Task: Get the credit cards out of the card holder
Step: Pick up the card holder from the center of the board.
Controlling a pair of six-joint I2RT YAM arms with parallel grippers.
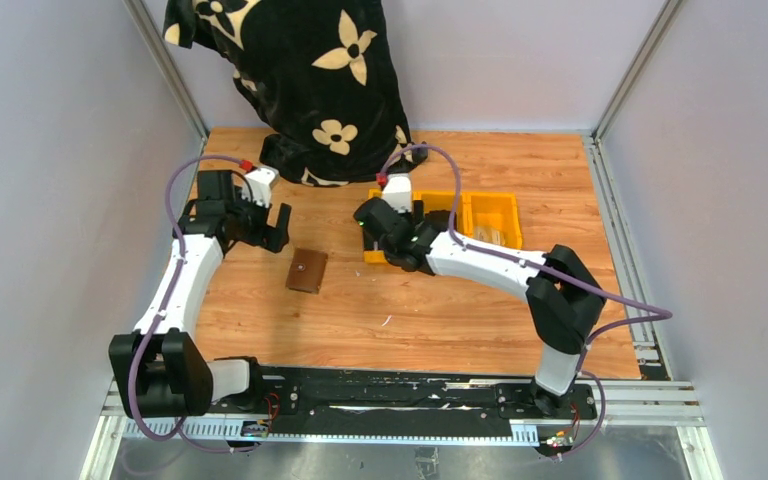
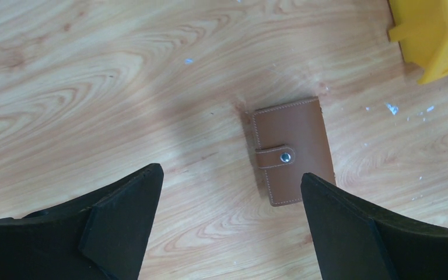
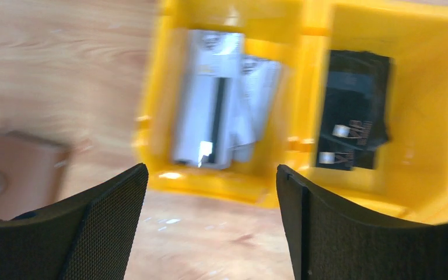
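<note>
Card holder (image 2: 291, 150): flat on table (image 1: 440, 310), tab shut, left of yellow bins (image 1: 490, 215).
Credit cards (image 3: 216, 96): in leftmost bin.
Left gripper (image 2: 230, 175): spread wide, empty, above holder.
Right gripper (image 3: 210, 169): released, empty, over bins.
Risk: holder may skid when pinched; shut tab traps any remaining card.

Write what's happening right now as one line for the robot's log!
left gripper: open, near card holder | card holder: snapped shut on table | right gripper: open over yellow bin | credit cards: in yellow bin

Bright, even light; right wrist view motion-blurred (left wrist sharp)
</note>
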